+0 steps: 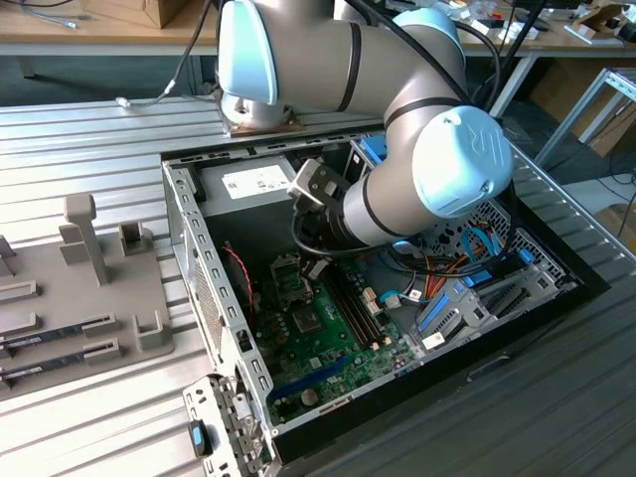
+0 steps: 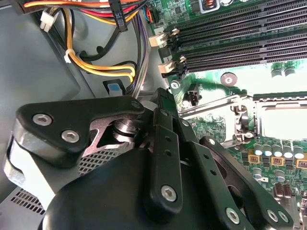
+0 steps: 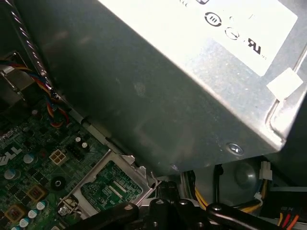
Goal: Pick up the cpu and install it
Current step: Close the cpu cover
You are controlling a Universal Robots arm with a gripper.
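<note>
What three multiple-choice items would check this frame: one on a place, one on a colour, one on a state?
1. Where does the arm reach?
A. Down into the case
B. Over the grey rack
C. Off the table's edge

2. What colour is the board?
A. Red
B. Blue
C. Green

3. In what state is the case?
A. Shut, panel on
B. Open, its inside exposed
C. Wrapped in foil

Answers:
1 A, since the exterior view shows the arm's end between the case walls, above the board.
2 C, since the board is green in the exterior view and in both wrist views.
3 B, since the board lies bare to the exterior view with no panel over it.
</note>
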